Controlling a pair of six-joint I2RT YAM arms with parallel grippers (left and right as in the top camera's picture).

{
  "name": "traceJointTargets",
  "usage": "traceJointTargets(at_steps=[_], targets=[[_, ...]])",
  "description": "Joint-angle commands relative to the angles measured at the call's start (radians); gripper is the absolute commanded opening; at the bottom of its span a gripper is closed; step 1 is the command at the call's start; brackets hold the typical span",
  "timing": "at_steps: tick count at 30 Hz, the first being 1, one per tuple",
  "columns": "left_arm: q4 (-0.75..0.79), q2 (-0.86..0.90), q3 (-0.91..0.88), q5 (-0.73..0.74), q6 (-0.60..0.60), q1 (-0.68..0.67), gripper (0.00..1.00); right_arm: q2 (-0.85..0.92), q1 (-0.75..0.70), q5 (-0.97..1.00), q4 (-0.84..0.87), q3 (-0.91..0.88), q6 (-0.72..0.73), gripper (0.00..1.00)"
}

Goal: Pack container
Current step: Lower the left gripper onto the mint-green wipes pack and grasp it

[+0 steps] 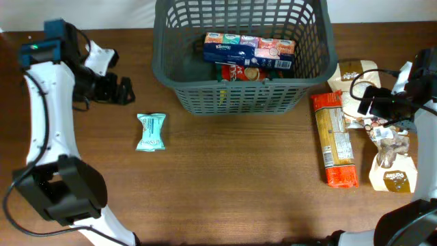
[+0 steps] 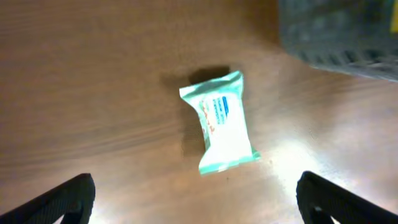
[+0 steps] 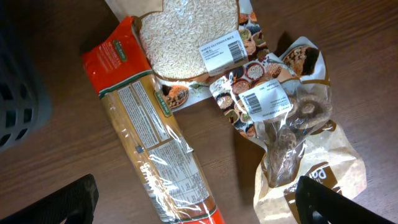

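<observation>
The dark grey slotted basket [image 1: 239,101] stands at the back centre and holds tissue packs [image 1: 249,48] and a red box [image 1: 242,72]. Its corner shows in the left wrist view [image 2: 342,37] and its edge in the right wrist view [image 3: 18,93]. A teal packet [image 1: 150,131] lies on the table left of it, and it also shows in the left wrist view [image 2: 224,121]. My left gripper [image 1: 123,90] [image 2: 196,196] is open and empty, above and behind the packet. My right gripper [image 1: 369,104] [image 3: 196,205] is open and empty above the groceries at the right.
At the right lie a long orange spaghetti pack [image 1: 334,140] [image 3: 155,137], a rice bag [image 1: 355,75] [image 3: 186,37] and a bag of dried mushrooms [image 1: 392,147] [image 3: 292,143] on a brown paper pouch [image 1: 395,176]. The table is brown wood.
</observation>
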Motion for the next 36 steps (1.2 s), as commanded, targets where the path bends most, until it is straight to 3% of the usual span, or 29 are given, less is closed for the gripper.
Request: traceJointTargets(at_steps=[1,7,11,15,17,24,36], targets=[[0.069,-0.004,-0.114,0.03,-0.059,0.001,0.99,0.009,-0.004,-0.009,0.0,0.018,-0.006,0.99],[0.151,-0.003,-0.243,0.162,-0.059,0.001,0.99,0.009,-0.004,-0.009,0.0,0.018,-0.007,0.99],[0.18,0.002,-0.286,0.171,-0.059,0.0,0.97,0.009,-0.004,-0.009,0.0,0.018,-0.007,0.99],[0.179,0.023,-0.298,0.035,-0.122,-0.025,0.82,0.009,-0.004,-0.009,0.0,0.018,-0.006,0.99],[0.181,0.032,-0.298,-0.06,-0.176,-0.053,0.81,0.009,-0.004,-0.009,0.0,0.018,-0.007,0.99],[0.239,0.038,-0.298,-0.145,-0.254,-0.153,0.8,0.009,-0.004,-0.009,0.0,0.018,-0.006,0.99],[0.281,0.116,-0.323,-0.125,-0.312,-0.182,0.79,0.009,-0.004,-0.009,0.0,0.018,-0.006,0.99]])
